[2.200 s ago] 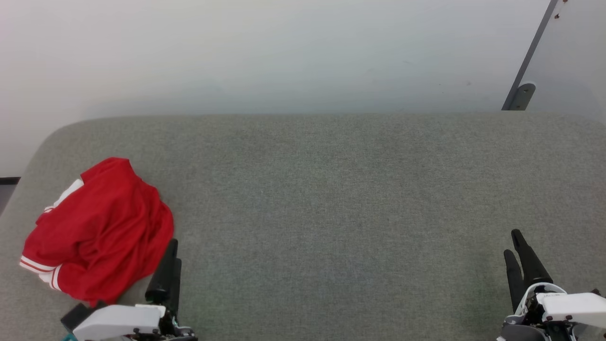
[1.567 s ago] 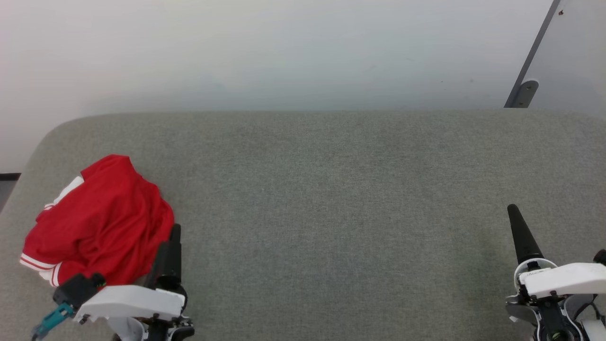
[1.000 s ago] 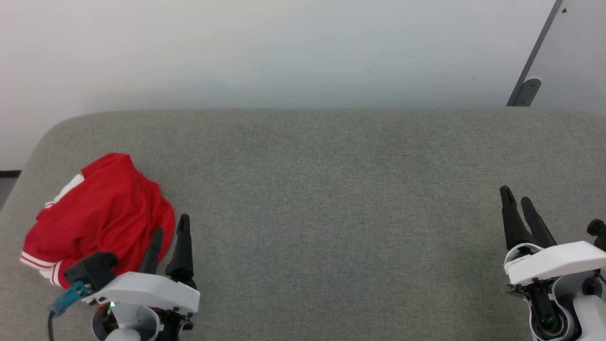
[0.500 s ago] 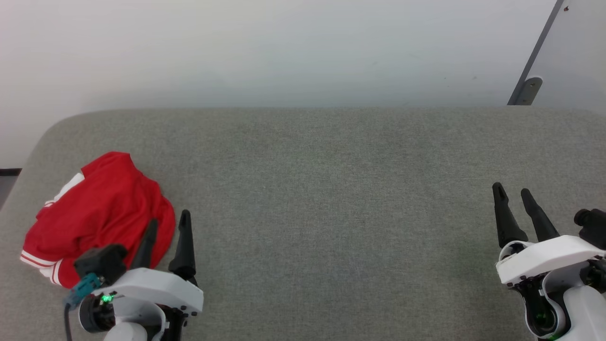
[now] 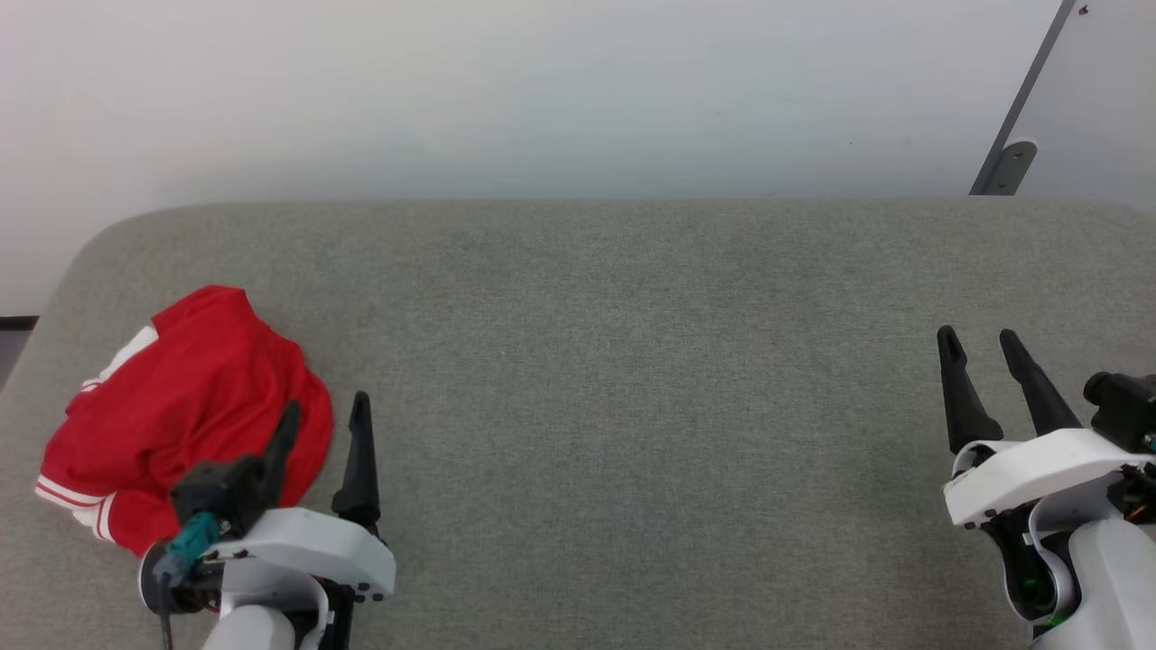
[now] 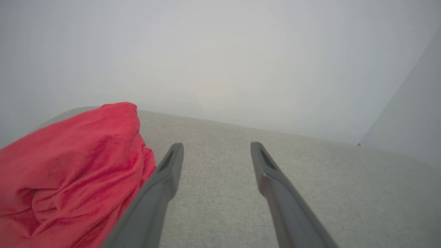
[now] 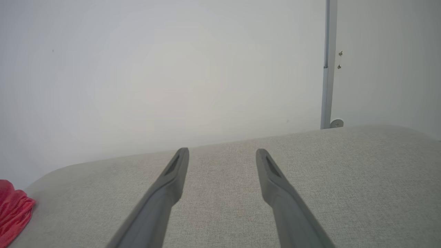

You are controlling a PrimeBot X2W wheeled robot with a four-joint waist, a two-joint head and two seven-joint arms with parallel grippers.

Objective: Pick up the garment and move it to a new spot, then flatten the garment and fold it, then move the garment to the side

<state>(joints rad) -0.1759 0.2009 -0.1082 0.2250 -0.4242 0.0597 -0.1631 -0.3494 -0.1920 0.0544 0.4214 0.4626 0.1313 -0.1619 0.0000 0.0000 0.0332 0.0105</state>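
Observation:
The garment (image 5: 185, 411), a bright red shirt with white red-striped trim, lies crumpled in a heap at the left end of the grey padded surface (image 5: 632, 361). My left gripper (image 5: 325, 411) stands open at the heap's right edge, one finger over the red cloth and the other over bare padding, holding nothing. In the left wrist view the garment (image 6: 69, 172) bulges left of the open gripper (image 6: 217, 146). My right gripper (image 5: 978, 336) is open and empty far to the right. The right wrist view has that open gripper (image 7: 222, 151) over bare padding, with a corner of the garment (image 7: 13, 212) at the far left.
A white wall (image 5: 542, 90) rises behind the surface's far edge. A grey bar with a bracket (image 5: 1011, 135) leans at the back right. The surface's left end is rounded, with dark floor (image 5: 13, 338) beyond it.
Both arms have risen and reached forward. The left gripper has turned and stayed open beside the heap, and the right one has turned too. The garment lies as before.

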